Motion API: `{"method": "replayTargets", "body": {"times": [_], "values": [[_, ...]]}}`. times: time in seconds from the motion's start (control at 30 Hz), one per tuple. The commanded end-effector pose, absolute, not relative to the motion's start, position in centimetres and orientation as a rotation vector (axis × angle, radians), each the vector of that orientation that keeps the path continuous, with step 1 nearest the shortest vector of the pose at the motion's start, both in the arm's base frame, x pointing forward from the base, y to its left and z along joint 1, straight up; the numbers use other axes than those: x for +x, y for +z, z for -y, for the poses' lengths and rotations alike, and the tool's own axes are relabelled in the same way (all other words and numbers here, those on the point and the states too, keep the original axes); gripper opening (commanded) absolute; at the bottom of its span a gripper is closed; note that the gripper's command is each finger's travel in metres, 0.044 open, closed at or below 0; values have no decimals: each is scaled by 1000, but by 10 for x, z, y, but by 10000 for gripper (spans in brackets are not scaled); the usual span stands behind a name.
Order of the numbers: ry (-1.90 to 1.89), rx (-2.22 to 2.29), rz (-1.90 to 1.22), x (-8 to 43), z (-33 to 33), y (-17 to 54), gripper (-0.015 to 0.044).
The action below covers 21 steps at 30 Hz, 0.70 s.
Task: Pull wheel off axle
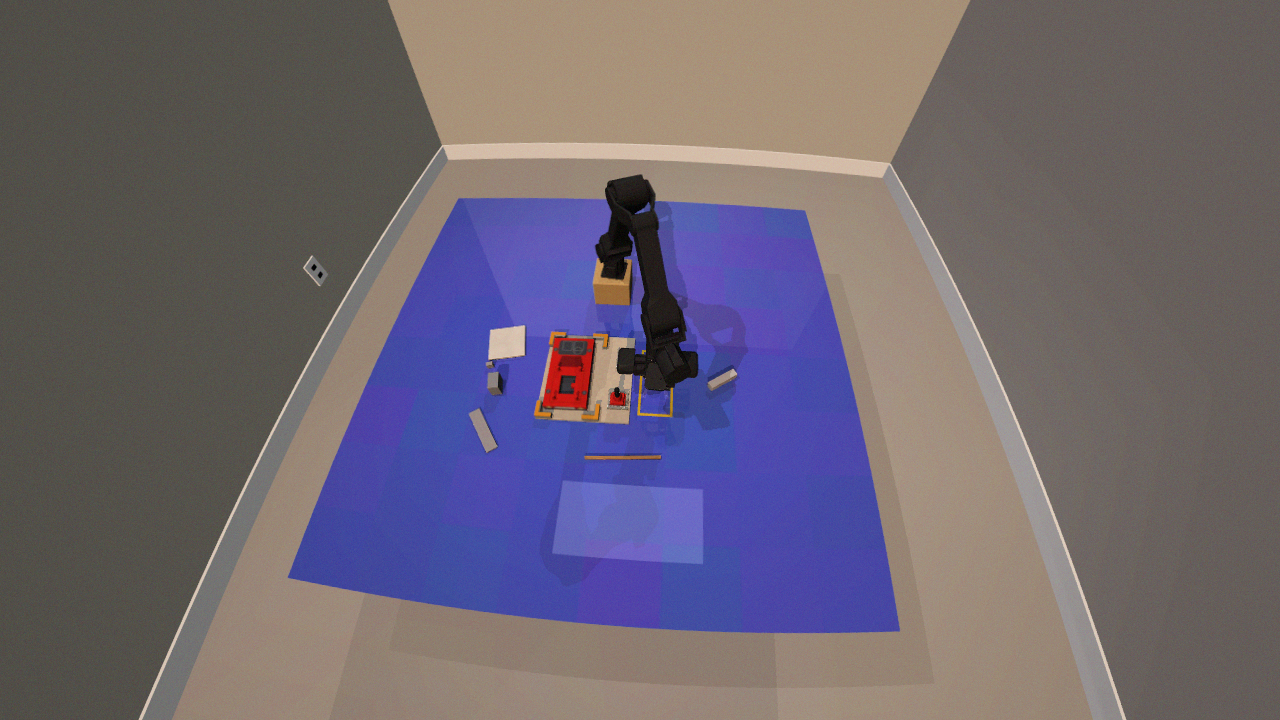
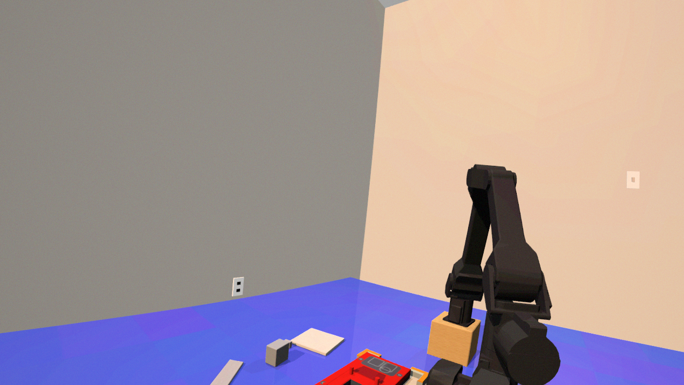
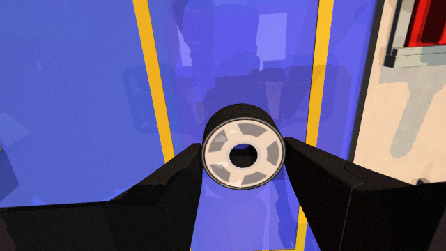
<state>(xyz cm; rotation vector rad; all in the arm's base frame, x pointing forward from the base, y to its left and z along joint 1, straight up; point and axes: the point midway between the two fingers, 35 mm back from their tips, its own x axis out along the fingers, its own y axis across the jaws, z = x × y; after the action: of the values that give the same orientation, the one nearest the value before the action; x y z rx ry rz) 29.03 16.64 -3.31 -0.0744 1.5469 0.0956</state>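
My hand [image 3: 243,153] is clamped on the wheel [image 3: 243,153], one black finger [image 3: 181,174] pressed to its left side and the other to its right. The wheel has a dark ribbed tyre around a pale, off-white hub face. That face carries five grey wedge-shaped panels ringed around a round, mostly black centre hole, and it points straight up at my wrist camera. Through the hole I see darkness and a sliver of the blue desk.

I hold the wheel over the marked area [image 3: 318,70], whose yellow lines run up the blue desk [image 3: 70,87] on either side of it; the wheel sits between the two lines, nearer the right one. Whether it touches the desk I cannot tell from here. To the right lies the cream base plate [image 3: 401,115], with a bit of the red block [image 3: 426,21] at its top corner.

From the top view my arm [image 1: 657,295] reaches down over the yellow outline, beside the red board [image 1: 571,371].
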Motion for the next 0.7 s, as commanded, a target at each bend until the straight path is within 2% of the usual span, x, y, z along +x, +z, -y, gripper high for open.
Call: {"method": "replayTargets", "body": {"times": [0.0,0.37,0.67], "values": [[96,-69,-1546,289,-167,-38,0],[96,-73,-1545,291,-167,-31,289],[96,-69,-1545,289,-166,26,300]]}}
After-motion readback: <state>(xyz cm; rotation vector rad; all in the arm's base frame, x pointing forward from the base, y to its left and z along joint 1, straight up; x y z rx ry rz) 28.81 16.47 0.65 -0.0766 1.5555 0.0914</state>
